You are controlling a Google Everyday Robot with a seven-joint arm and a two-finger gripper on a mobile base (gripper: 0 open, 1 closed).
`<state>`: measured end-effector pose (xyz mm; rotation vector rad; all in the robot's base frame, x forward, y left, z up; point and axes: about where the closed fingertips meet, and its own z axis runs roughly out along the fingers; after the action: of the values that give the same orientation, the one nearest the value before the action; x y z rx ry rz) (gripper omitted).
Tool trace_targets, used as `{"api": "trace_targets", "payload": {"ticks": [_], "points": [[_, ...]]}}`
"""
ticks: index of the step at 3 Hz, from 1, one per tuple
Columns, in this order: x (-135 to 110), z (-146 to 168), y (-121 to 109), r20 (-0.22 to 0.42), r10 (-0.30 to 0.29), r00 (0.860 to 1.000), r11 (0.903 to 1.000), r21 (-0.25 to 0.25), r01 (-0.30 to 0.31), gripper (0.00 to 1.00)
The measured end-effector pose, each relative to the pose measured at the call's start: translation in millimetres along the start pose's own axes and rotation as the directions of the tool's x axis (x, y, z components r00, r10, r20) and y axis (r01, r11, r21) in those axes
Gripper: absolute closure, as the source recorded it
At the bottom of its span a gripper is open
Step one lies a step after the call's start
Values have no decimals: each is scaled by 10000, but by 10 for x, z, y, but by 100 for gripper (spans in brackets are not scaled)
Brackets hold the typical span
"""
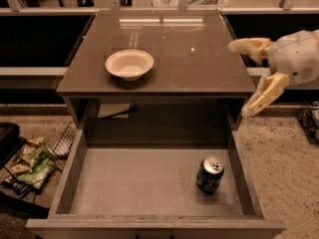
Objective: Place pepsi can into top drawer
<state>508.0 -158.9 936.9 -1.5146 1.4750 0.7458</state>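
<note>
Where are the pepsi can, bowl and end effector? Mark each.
pepsi can (210, 176), camera view, dark side wall.
cream bowl (129, 63), camera view, inner hollow.
end effector (239, 79), camera view, midway between open fingertips, upper right.
</note>
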Motion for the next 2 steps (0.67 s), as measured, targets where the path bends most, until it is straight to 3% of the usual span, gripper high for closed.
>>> {"api": "trace_targets", "payload": {"ticks": [1,2], "points": [[-194,-481,-176,-1720,625,9831,9620,2726,-135,0],[-126,-754,-164,-2853,1302,9495,8869,4616,172,0]]}}
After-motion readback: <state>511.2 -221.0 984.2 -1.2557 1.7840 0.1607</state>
